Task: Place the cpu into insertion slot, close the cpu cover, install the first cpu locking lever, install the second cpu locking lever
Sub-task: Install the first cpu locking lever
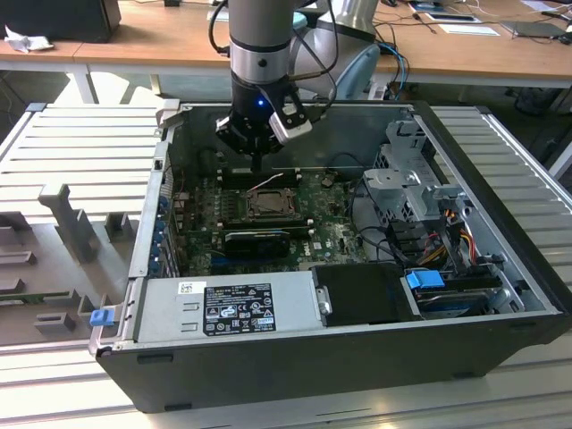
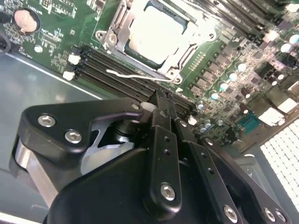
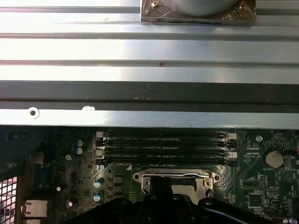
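Gripper (image 2: 161, 100) fingers closed together, holding nothing, poised above memory slots (image 2: 121, 77), cpu (image 2: 156, 32) seated in insertion slot (image 2: 122, 44) just beyond fingertips, cpu cover (image 2: 187, 60) down around it, lever (image 2: 140, 74) between.

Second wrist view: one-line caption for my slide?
Shut gripper hovers beside the socket, cpu seated under the closed cpu cover.

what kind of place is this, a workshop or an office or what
Probably a robotics lab or test bench: an open black desktop computer case lies on a ribbed grey metal table, with its green motherboard exposed, and long wooden desks strewn with cables stand behind.
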{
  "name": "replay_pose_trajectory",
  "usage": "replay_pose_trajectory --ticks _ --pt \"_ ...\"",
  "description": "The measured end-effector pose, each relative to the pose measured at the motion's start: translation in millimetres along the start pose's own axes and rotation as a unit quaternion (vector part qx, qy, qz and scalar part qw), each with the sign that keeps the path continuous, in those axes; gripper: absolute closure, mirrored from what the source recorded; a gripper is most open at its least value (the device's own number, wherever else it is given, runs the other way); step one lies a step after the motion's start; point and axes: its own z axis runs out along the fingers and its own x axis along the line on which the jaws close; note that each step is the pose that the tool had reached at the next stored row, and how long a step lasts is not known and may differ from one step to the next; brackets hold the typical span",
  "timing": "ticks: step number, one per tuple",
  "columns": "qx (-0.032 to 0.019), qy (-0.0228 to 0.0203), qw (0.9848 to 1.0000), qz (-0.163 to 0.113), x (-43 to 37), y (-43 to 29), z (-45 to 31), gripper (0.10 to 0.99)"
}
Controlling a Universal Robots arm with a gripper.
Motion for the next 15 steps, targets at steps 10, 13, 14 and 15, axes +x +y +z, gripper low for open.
replay_pose_trajectory --ticks 10,13,14,15 --pt "-0.016 -0.0001 0.9999 0.0 -4.4 -0.5 5.5 0.98" --pt "-0.0158 0.0017 0.9998 -0.014 -5.2 -1.2 10.9 0.98" --pt "-0.0164 0.002 0.9997 -0.017 -7.9 -1.4 12.8 0.98" --pt "-0.0167 0.0021 0.9997 -0.017 -9.0 -1.5 13.8 0.98"
